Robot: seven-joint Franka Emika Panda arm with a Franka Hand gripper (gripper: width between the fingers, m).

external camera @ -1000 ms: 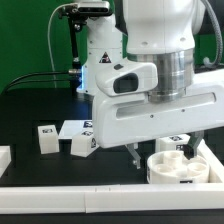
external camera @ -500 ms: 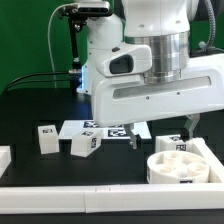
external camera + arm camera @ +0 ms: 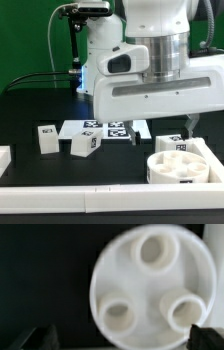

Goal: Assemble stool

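White plastic forms every part of the stool, so tell the parts apart by shape and not by colour.

**Position.** The seat disc (image 3: 180, 166) lies flat on the table (image 3: 30, 112), directly below the pincer (image 3: 120, 338). The pincer is empty. Its fingertips (image 3: 45, 336) stand wide apart, one to each side of the disc in the wrist view, and neither touches the rim. Read this spread as preparation: the jaws are set wider than the part they would close on, and the pincer hangs above the disc, not level with it.

**Placement.** The disc rests near the border rail (image 3: 100, 187). The rail probably serves as a stop, so that the disc cannot slide away when a part is pressed into it. Treat this as a judgement only.

**Appearance.** The disc is round and shallow, with a raised rim. Three oval sockets (image 3: 155, 249) are spaced around its centre and face upward, the side from which the legs would enter. The wrist view is blurred, so do not rely on it for fine detail.

**Remaining parts.** The first leg (image 3: 176, 145) lies just beside the disc, close to the pincer. The second leg (image 3: 85, 144) and the third leg (image 3: 47, 138) lie well apart from the pincer, near the front-left edge of the marker board (image 3: 105, 129). Each leg is a chunky block bearing black-and-white square tags. No socket holds a leg, so judge the assembly to be at an early stage.
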